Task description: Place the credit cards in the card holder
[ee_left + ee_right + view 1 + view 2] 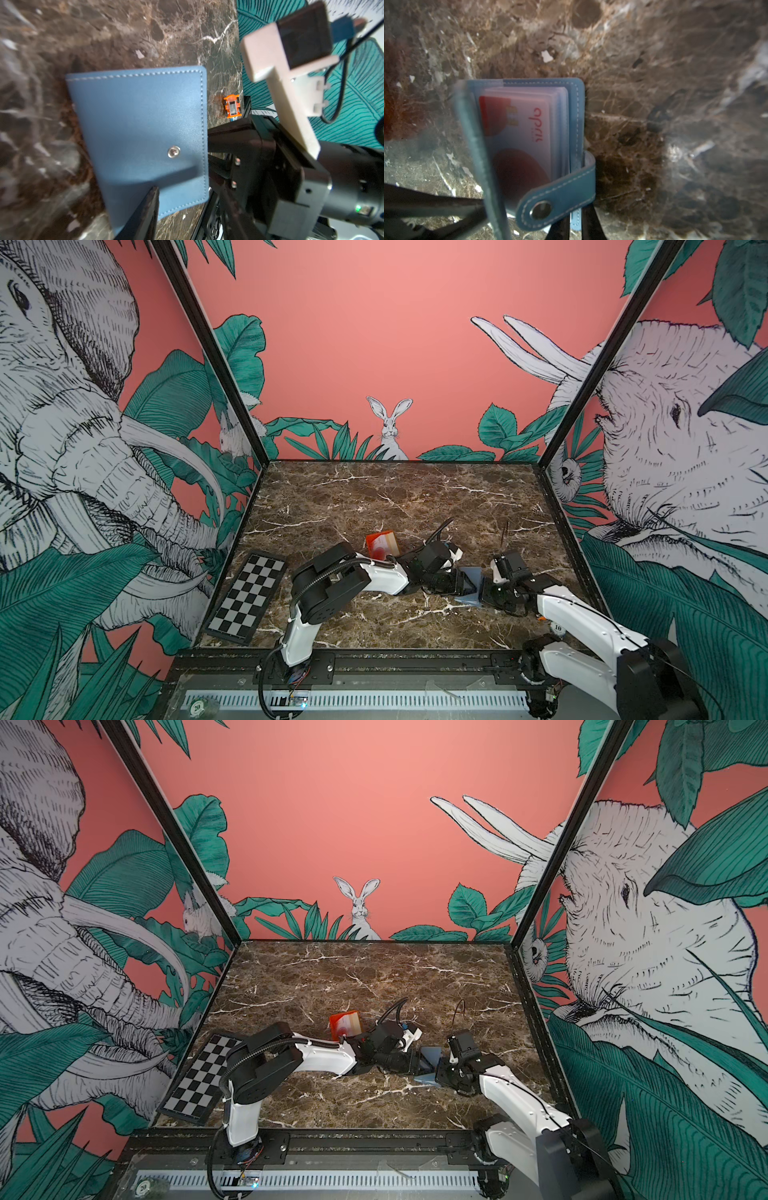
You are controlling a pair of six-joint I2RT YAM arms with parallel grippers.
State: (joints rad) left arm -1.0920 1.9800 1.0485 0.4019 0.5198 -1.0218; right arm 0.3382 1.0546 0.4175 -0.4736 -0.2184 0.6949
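Here, a credit card [525,133] — "april" — sits in the card holder [578,108].

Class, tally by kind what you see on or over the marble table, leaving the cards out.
Slate-blue leather-look bifold card holder: 1
Small orange plastic tray: 1
Black-and-white checkerboard panel: 1
White-and-black robot arms: 2
Tiny orange clip-like piece: 1
Total: 6

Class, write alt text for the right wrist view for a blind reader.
An open blue card holder against brown marble shows a credit card with red circles in its clear sleeve. The right gripper pinches one edge beside the snap tab.
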